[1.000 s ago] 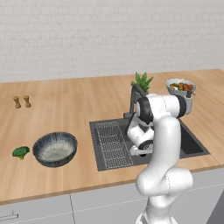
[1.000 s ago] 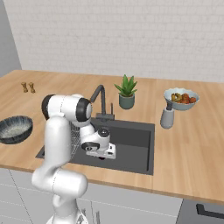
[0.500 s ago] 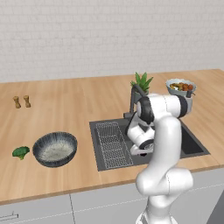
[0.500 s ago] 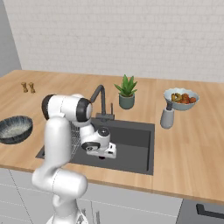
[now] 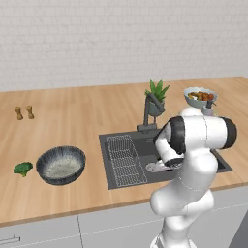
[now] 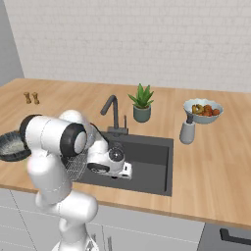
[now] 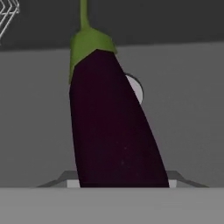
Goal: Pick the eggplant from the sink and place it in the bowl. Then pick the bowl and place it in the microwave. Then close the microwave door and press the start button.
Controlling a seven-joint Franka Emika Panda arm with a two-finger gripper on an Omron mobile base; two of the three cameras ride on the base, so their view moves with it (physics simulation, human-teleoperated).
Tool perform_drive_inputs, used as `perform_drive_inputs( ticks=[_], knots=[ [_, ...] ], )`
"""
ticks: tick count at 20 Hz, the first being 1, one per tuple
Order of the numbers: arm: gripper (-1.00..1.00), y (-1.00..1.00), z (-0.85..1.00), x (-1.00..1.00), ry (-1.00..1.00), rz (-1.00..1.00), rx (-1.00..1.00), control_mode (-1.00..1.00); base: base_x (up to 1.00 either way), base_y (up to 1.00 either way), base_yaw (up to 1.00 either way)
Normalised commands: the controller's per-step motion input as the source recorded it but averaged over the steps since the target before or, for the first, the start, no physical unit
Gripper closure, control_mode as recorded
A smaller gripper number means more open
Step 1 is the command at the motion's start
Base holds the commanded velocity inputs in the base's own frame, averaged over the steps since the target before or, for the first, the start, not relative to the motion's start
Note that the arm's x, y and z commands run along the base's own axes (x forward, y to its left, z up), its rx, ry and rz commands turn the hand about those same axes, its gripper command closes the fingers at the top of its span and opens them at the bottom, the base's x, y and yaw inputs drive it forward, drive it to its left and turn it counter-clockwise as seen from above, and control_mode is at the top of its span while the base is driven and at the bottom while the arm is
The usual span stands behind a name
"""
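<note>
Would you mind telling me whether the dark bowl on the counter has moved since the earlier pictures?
No. In the left base view the bowl sits where it did, between the broccoli and the sink, with the same gaps to each.

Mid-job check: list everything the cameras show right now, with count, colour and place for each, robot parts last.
eggplant: one, dark purple with green cap, in the sink, close before the hand camera
sink: one, dark grey, set in the counter
wire rack: one, pale wire, sink's left part
faucet: one, grey, behind the sink
bowl: one, dark grey-blue, counter left of the sink
broccoli: one, green, left of the bowl
potted plant: one, green, behind the sink
food bowl: one, light, counter right
shakers: two, brown, far left
arm: one, white, bent down into the sink
</note>
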Motion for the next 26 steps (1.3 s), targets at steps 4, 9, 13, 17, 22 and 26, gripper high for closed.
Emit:
perform_drive_inputs(
  ticks=[4, 9, 13, 17, 22, 26],
  knots=[
    [1.0, -0.14, 1.0, -1.0, -0.17, 0.0, 0.05, -1.0, 0.0, 0.0, 0.0],
    [1.0, -0.16, 1.0, -0.89, -0.11, 0.0, 0.03, -1.0, 0.0, 0.0, 0.0],
    [1.0, -0.21, 1.0, -0.89, -0.02, 0.0, 0.06, -1.0, 0.0, 0.0, 0.0],
    [1.0, -0.04, 0.95, -1.0, 0.0, 0.0, 0.08, -1.0, 0.0, 0.0, 0.0],
    [1.0, 0.01, 0.85, -1.0, 0.0, 0.0, 0.06, -1.0, 0.0, 0.0, 0.0],
    [1.0, 0.25, 0.71, -1.0, 0.01, 0.0, 0.02, -1.0, 0.0, 0.0, 0.0]
  ],
)
